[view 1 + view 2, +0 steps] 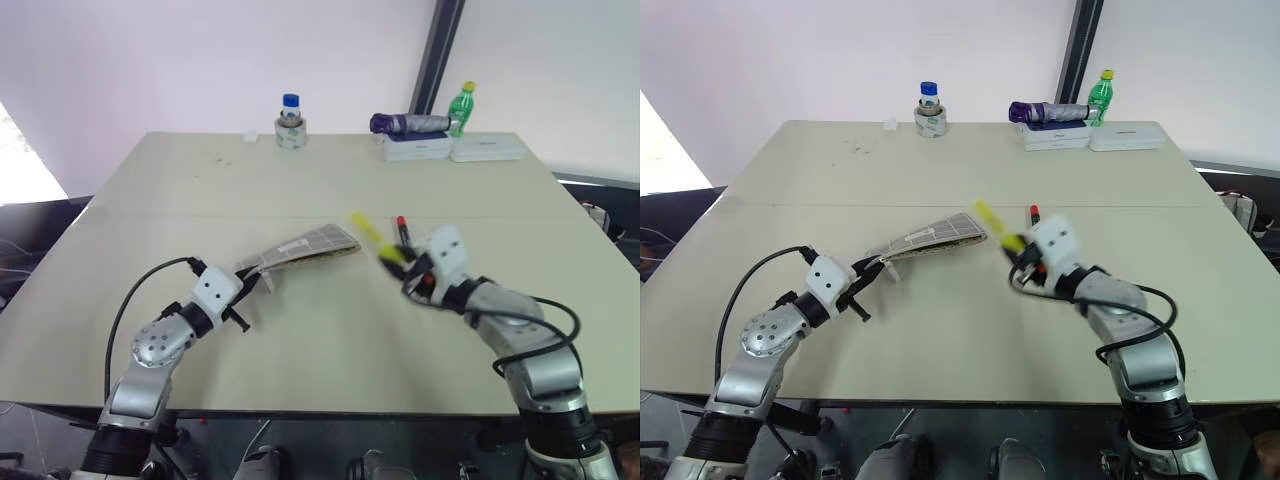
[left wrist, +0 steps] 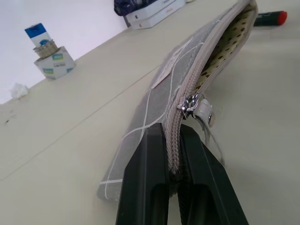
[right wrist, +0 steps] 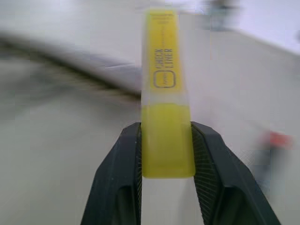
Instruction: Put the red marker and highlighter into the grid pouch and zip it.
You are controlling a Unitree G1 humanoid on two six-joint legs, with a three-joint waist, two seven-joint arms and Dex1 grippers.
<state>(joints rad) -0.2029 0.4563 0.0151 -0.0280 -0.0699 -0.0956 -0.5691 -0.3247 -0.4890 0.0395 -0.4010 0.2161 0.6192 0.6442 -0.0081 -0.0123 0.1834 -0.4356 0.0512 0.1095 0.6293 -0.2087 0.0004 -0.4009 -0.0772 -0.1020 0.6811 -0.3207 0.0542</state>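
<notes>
Left hand (image 2: 173, 154) clamped on pouch (image 1: 312, 243) zipper edge, mid-frame, lifting that end off desk (image 1: 320, 330). Right hand (image 3: 166, 154) pinches highlighter (image 3: 165, 93), raised right of pouch's open end. Marker (image 1: 402, 230) lies on desk right of centre.

You're over a wide beige table (image 1: 330, 340). At top centre sits a roll of tape (image 1: 290, 133) with a blue-capped bottle on it; two white boxes (image 1: 450, 148) at upper right; a slim red marker (image 1: 403, 231) lies right of centre.
</notes>
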